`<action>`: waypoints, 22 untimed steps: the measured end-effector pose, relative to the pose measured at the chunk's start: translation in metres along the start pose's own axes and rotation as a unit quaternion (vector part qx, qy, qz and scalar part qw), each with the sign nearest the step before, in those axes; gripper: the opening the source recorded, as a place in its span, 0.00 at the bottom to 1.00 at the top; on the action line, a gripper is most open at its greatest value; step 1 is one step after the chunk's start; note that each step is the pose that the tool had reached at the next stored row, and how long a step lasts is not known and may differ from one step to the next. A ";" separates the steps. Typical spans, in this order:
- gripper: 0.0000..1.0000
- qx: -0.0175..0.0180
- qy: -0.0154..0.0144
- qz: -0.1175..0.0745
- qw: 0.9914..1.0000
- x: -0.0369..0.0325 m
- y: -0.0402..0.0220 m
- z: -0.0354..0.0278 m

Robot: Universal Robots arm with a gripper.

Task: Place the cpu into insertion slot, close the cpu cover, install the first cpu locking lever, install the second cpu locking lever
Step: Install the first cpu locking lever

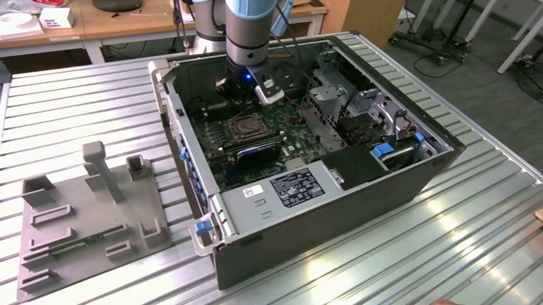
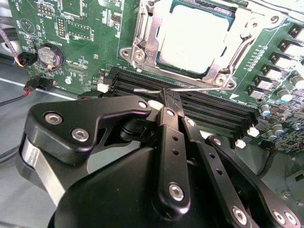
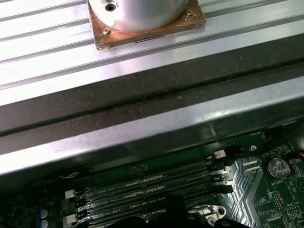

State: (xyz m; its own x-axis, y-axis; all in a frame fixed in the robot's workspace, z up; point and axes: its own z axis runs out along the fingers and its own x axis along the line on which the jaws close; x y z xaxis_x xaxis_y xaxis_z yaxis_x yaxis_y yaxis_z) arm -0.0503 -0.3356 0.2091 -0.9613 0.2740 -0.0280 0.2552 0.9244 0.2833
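In the second wrist view the end effector [image 2: 169, 97] is seen with its fingers drawn together, their tips at a thin lever [image 2: 190, 89] that lies across the memory slots [image 2: 204, 107]; the lever is not actually pinched. Just beyond the tips lies the slot [image 2: 190, 42], with the lever's long axis running along its near edge. The cpu [image 2: 192, 38], pale and square, is seated inside, and the cover [image 2: 147, 38] is laid over it as a silver frame.
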 end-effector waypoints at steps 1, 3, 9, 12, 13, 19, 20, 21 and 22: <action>0.10 0.000 0.000 0.000 1.000 -0.0004 0.0001 0.0001; 0.10 0.000 0.000 0.000 1.000 -0.0007 0.0001 0.0002; 0.10 0.000 0.000 0.000 1.000 -0.0021 0.0005 0.0006; 0.10 0.000 0.000 0.000 1.000 -0.0028 0.0006 0.0007; 0.10 0.000 0.000 0.000 1.000 -0.0028 0.0006 0.0007; 0.10 0.000 0.000 0.000 1.000 -0.0030 0.0001 0.0025; 0.10 0.000 0.000 0.000 1.000 -0.0030 0.0000 0.0031; 0.10 0.000 0.000 0.000 1.000 -0.0030 -0.0001 0.0034; 0.10 0.000 0.000 0.000 1.000 -0.0030 0.0000 0.0035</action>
State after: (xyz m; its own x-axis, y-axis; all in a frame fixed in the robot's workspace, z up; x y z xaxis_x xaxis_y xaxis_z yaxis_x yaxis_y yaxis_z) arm -0.0471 -0.3355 0.2058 -0.9613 0.2740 -0.0278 0.2553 0.9245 0.2832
